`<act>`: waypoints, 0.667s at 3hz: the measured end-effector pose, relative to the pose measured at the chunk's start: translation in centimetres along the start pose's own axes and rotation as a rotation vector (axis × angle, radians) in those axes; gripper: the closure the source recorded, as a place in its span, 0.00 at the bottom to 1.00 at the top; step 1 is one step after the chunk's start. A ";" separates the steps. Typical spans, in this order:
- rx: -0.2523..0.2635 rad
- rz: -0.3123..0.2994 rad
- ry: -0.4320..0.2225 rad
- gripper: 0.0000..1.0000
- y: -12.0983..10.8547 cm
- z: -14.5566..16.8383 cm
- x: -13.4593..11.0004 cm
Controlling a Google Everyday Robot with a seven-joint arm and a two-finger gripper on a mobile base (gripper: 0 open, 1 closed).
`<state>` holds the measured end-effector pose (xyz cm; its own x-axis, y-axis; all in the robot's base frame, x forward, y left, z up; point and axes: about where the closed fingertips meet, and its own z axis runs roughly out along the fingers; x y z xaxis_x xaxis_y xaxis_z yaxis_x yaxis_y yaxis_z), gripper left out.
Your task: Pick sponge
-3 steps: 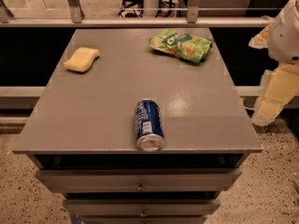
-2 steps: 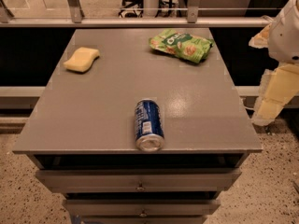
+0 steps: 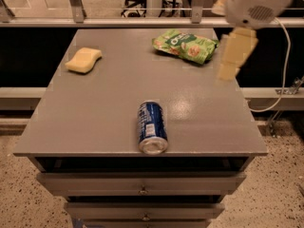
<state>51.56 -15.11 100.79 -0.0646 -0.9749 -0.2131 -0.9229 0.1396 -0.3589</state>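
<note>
The sponge (image 3: 84, 60) is a small pale yellow soft block that lies flat at the far left of the grey table top (image 3: 104, 113). My gripper (image 3: 233, 56) hangs from the white wrist at the upper right, over the table's far right part, just right of the green snack bag. It is far from the sponge, across the width of the table, and holds nothing that I can see.
A green crinkly snack bag (image 3: 186, 45) lies at the far right of the table. A blue can (image 3: 152, 126) lies on its side near the front edge. Drawers are below the top. A rail runs behind the table, and a cable hangs at the right.
My gripper has moved left and farther back, from beside the table's right edge to over its far right part near the snack bag. The sponge, can and bag have not moved.
</note>
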 end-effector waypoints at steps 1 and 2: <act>0.030 -0.112 -0.061 0.00 -4.3 1.8 -5.6; 0.049 -0.186 -0.146 0.00 -6.8 3.6 -11.7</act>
<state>60.00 -4.00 102.47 0.1638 -0.9497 -0.2669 -0.8940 -0.0285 -0.4472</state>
